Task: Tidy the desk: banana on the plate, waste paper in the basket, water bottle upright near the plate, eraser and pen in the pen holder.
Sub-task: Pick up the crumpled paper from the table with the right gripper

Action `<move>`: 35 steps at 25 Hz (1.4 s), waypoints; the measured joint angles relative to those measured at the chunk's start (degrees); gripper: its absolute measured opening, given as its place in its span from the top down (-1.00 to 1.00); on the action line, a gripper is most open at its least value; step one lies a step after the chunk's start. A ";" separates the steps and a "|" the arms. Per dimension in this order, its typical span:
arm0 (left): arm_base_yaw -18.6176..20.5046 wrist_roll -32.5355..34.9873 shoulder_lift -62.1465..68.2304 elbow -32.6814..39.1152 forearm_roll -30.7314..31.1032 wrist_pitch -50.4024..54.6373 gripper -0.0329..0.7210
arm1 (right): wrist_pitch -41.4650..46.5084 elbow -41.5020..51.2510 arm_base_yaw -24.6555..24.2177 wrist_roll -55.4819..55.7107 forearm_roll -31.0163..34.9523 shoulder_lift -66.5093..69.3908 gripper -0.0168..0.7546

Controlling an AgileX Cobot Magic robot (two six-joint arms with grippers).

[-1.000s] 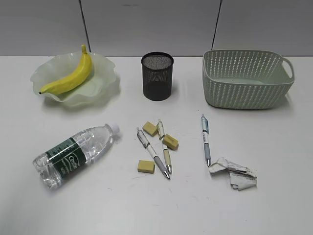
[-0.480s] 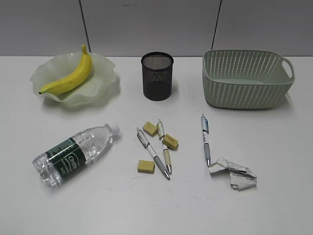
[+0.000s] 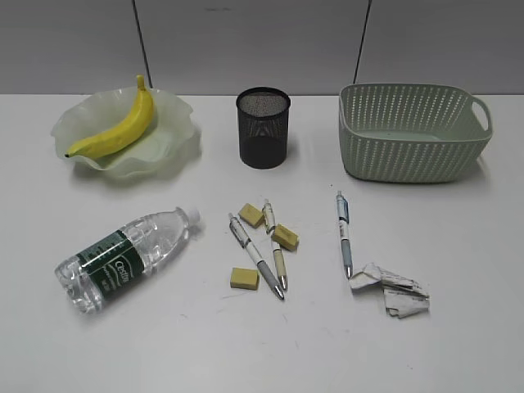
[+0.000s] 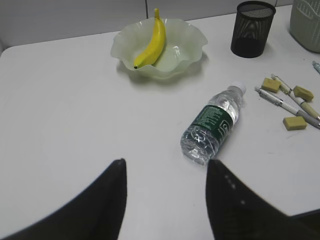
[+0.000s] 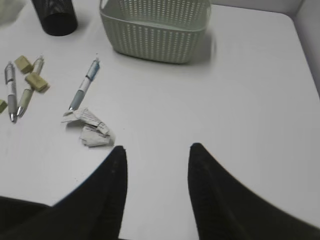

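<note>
Both hands empty, jaws apart: bottle (image 4: pixel 213 124) lies ahead of left hand (image 4: pixel 166 200), paper wad (image 5: pixel 90 128) ahead-left of right hand (image 5: pixel 157 192).

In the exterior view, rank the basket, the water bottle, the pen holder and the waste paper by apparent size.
1. basket
2. water bottle
3. pen holder and waste paper: too close to rank, and the paper lies nearer the camera.
</note>
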 joint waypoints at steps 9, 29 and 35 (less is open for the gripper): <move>0.00 -0.05 -0.04 0.00 0.00 -0.09 -0.11 | -8.27 -3.42 4.22 -13.29 8.70 19.87 -0.25; 0.00 -0.17 -0.04 0.00 0.00 -0.13 -0.03 | -9.59 -19.23 19.93 -12.57 6.03 75.51 -0.53; 0.00 -0.17 -0.04 0.00 -0.05 -0.13 -0.03 | -11.11 -20.89 22.84 -7.05 1.15 88.20 -0.53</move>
